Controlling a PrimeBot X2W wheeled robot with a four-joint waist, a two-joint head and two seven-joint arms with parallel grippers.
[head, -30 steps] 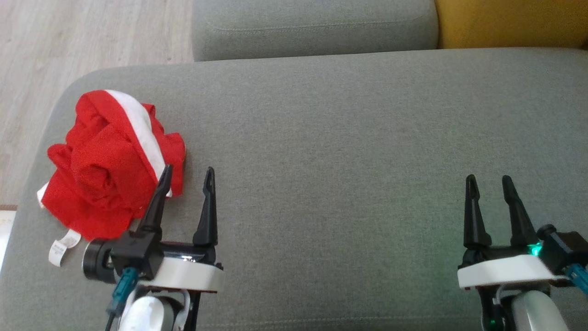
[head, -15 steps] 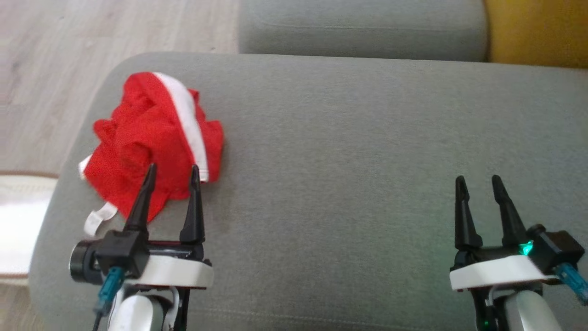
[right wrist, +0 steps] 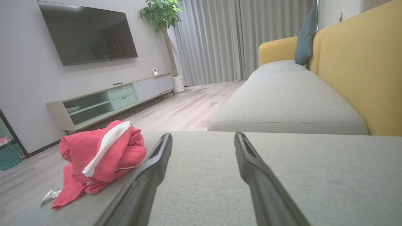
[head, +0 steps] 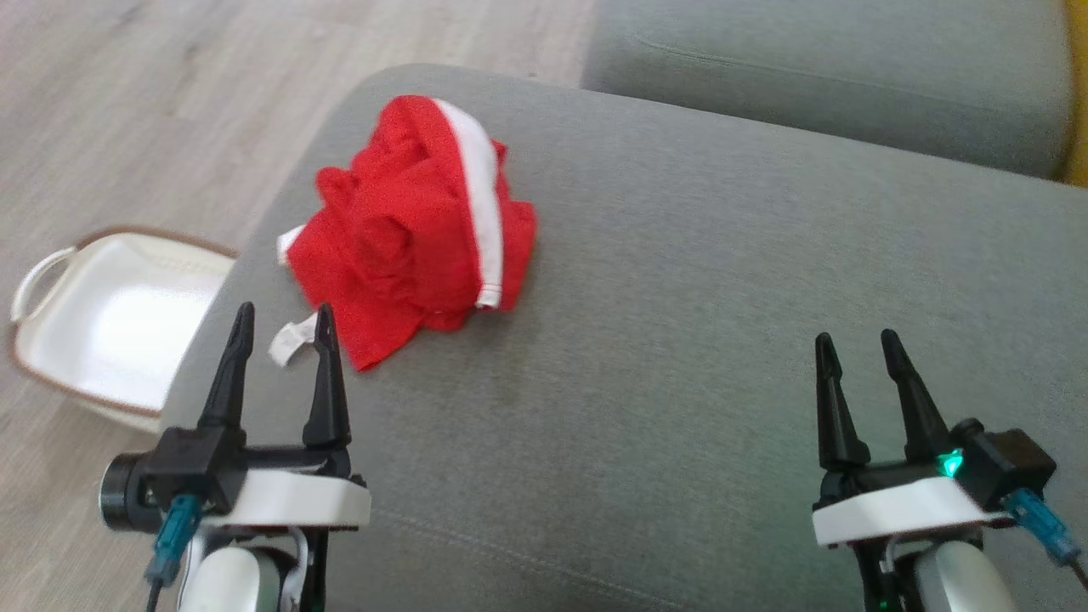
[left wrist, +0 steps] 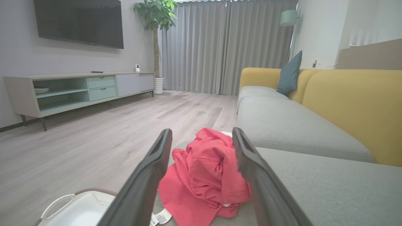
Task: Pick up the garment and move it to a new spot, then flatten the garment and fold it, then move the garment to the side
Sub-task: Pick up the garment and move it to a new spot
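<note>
"Two grippers: fingers apart or together?"
"Apart on both, nothing held. The left gripper [head: 284, 308] hovers over the grey cushion's [head: 680, 297] left end, and the right gripper [head: 855, 337] over its right end."
"And the garment [head: 416, 221]?"
"Crumpled red heap on the cushion's left end, just ahead of the left gripper."

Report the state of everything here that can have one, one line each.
garment: crumpled in a heap on the grey seat cushion, unfolded, not held
left gripper: fingers open, empty, aimed at the garment
right gripper: fingers open, empty, above bare cushion
white basket: upright on the floor, visible part empty
television: screen dark
curtains: drawn shut
</note>
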